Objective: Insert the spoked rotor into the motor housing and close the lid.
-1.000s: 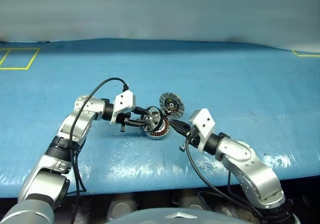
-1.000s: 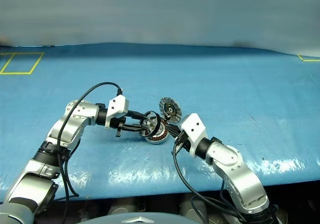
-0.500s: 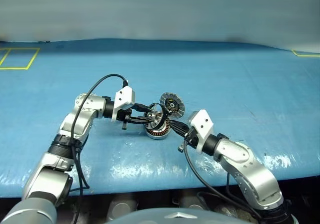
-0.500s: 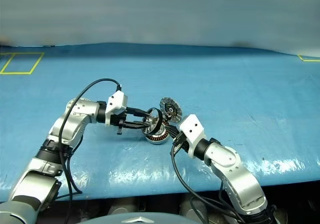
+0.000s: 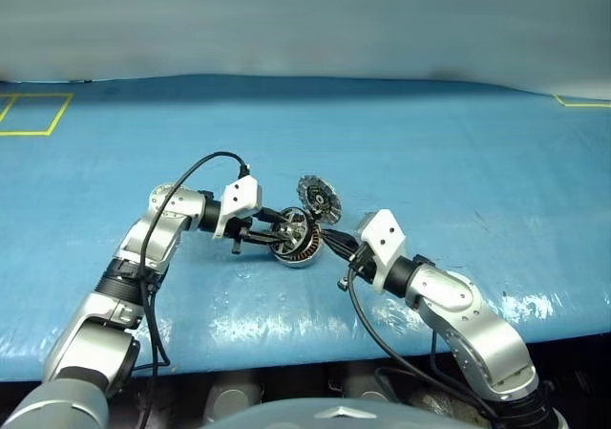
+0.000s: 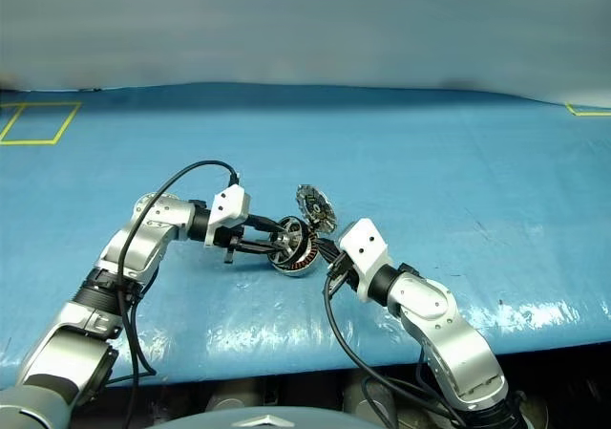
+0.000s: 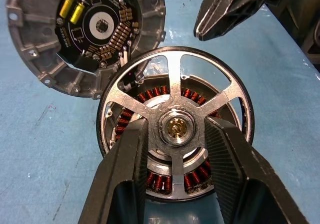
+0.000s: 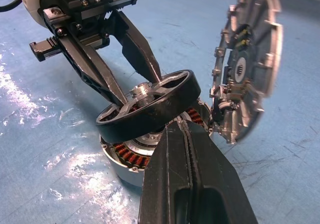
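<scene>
Silver rotor pinched over housing

Silver six-spoked metal rotor (image 7: 176, 129), hub pinched by left claw (image 7: 175, 149), sits tilted just above round copper-wound grey housing (image 8: 135, 159), axis leaning toward the claw. Ribbed grey lid (image 7: 85, 29) stands open beyond. Right claw (image 8: 186, 149), pressed shut, touches housing. Blue plastic-covered table (image 5: 458, 152).

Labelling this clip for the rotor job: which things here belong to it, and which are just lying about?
Belongs to the job:
spoked rotor, gripped at its hub by the left gripper
motor housing
lid, standing open
right gripper, shut beside the housing

Just lying about:
blue table cover
yellow tape outline
</scene>
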`<state>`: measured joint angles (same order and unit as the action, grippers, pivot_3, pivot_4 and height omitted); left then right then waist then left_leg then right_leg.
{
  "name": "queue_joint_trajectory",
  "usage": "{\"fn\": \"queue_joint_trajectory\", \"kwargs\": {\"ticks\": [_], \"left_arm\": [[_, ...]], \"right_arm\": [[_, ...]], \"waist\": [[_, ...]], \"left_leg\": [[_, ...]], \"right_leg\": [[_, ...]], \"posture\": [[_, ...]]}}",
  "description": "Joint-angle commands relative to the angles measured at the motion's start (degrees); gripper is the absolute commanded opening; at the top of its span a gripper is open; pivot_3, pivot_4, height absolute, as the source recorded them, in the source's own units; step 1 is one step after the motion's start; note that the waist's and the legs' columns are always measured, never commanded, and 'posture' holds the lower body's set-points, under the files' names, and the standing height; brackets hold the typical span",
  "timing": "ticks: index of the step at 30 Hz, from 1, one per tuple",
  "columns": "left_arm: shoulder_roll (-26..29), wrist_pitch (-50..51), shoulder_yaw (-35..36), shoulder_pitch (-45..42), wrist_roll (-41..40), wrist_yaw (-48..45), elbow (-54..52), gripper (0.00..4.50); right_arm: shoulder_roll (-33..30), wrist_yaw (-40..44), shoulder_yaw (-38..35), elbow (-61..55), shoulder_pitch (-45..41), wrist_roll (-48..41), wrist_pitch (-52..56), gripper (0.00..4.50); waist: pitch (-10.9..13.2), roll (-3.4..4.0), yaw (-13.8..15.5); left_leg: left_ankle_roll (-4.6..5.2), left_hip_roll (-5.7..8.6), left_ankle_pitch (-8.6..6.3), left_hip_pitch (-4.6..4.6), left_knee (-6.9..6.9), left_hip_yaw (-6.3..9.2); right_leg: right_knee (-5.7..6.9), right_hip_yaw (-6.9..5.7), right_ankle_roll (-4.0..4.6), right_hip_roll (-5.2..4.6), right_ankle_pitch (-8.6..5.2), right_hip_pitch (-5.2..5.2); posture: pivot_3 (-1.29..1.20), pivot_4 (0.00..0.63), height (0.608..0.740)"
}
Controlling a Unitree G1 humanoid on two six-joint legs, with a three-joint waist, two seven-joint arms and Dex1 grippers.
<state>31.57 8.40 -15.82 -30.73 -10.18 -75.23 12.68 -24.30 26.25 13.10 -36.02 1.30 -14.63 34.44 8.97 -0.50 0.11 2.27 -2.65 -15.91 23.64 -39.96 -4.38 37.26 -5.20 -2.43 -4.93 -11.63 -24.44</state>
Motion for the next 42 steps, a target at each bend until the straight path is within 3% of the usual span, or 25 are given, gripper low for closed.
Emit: {"fn": "queue_joint_trajectory", "kwargs": {"ticks": [1, 6, 9, 19, 26, 31, 37, 42], "left_arm": [[0.3, -0.1, -0.5, -0.8, 0.7, -0.5, -0.5, 1.78], [-0.3, 0.9, -0.3, -1.3, -0.5, -1.1, -0.6, 1.78], [-1.9, 1.1, 2.4, -1.4, -1.8, 2.7, -1.7, 2.65], [-0.2, 3.4, 7.1, 3.8, -6.7, 4.4, -11.4, 2.65], [-1.0, 8.7, 13.3, 13.9, -13.4, 11.7, -19.7, 2.65], [-1.1, 8.3, 16.1, 21.9, -13.6, 16.1, -22.3, 2.65], [-3.0, 8.7, 16.0, 28.0, -14.7, 19.9, -27.0, 2.65], [-4.5, 8.1, 14.7, 30.9, -15.0, 20.9, -28.5, 2.65]], "right_arm": [[0.3, -0.3, -0.1, -1.1, -0.5, 0.1, -0.2, 0.00], [0.5, -0.5, 0.2, -0.8, -0.6, 0.5, -0.1, 0.00], [0.6, -0.4, 0.3, -0.7, -0.6, 0.6, -0.1, 0.00], [1.0, 0.2, 0.2, -0.8, -0.8, 0.0, -0.4, 0.00], [3.3, 1.1, 3.4, 3.0, -3.8, 0.4, -0.6, 0.00], [5.9, 1.1, 6.4, 8.6, -7.8, 2.3, -1.1, 0.00], [6.7, 1.7, 0.2, 6.0, -8.7, -1.9, -0.9, 0.00], [8.9, -2.7, -12.4, 1.3, -11.2, -7.2, -3.3, 0.00]], "waist": [[0.0, 0.00, 0.0], [0.0, 0.00, 0.0], [0.0, 0.00, 0.1], [0.0, 0.00, -0.1], [0.0, 0.00, -0.5], [0.0, 0.00, -0.7], [0.0, 0.00, -0.2], [0.0, 0.01, -0.2]], "left_leg": [[0.00, 0.00, 0.00, 0.00, 0.00, 0.00], [0.00, 0.00, 0.00, 0.00, 0.00, 0.00], [0.00, 0.00, 0.00, 0.01, 0.00, 0.00], [0.00, 0.00, 0.00, 0.01, 0.00, -0.01], [-0.01, -0.01, 0.01, -0.02, -0.01, 0.02], [-0.04, -0.02, 0.03, -0.06, 0.00, 0.02], [-0.03, 0.01, 0.02, -0.02, -0.01, 0.04], [-0.03, 0.00, 0.02, -0.04, -0.01, 0.01]], "right_leg": [[0.00, 0.00, 0.00, 0.00, 0.00, 0.00], [0.00, 0.00, 0.00, 0.00, 0.00, 0.00], [0.00, 0.00, 0.00, 0.00, 0.00, 0.00], [0.00, 0.03, 0.11, 0.00, 0.08, -0.01], [0.01, 0.03, 0.05, 0.00, 0.05, 0.01], [0.03, 0.03, 0.02, 0.00, 0.03, 0.01], [-0.01, 0.02, 0.17, -0.04, 0.13, 0.02], [-0.02, 0.02, 0.15, -0.02, 0.14, 0.02]], "posture": [[0.00, 0.150, 0.740], [0.00, 0.150, 0.740], [0.00, 0.150, 0.740], [0.00, 0.150, 0.740], [0.00, 0.150, 0.740], [0.00, 0.150, 0.740], [0.00, 0.150, 0.740], [0.00, 0.150, 0.740]]}}
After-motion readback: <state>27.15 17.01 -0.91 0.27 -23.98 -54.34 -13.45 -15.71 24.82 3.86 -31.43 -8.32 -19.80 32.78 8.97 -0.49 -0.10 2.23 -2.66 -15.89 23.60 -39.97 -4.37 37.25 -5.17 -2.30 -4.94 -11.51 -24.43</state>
